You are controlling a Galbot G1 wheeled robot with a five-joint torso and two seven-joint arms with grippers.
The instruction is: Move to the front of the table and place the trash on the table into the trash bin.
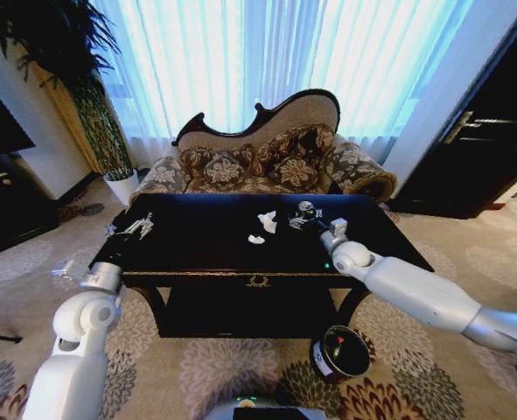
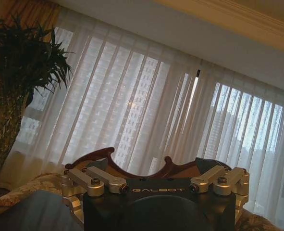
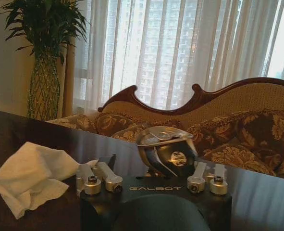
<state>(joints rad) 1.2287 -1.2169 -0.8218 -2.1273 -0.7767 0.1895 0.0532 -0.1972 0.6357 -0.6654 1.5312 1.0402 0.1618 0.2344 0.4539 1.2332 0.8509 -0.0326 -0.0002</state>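
Note:
The dark glossy table [image 1: 197, 262] stands before me, its gold ornament at the front centre. Two white paper wads of trash [image 1: 267, 221] [image 1: 256, 239] lie near the table's middle. A dark silvery round piece of trash [image 1: 306, 209] lies to their right. My right gripper [image 1: 298, 222] is over the table just short of that round piece, open. In the right wrist view the round piece [image 3: 168, 151] sits straight ahead, with a white wad [image 3: 31, 175] beside it. My left gripper [image 1: 140, 228] hovers open at the table's left edge. The trash bin [image 1: 339, 352] stands on the carpet at the front right.
A patterned sofa [image 1: 267, 162] stands behind the table, under curtained windows. A tall plant in a white pot [image 1: 121, 185] is at the back left. Dark furniture lines the left wall, and a dark door [image 1: 477, 149] is at the right. Patterned carpet surrounds the table.

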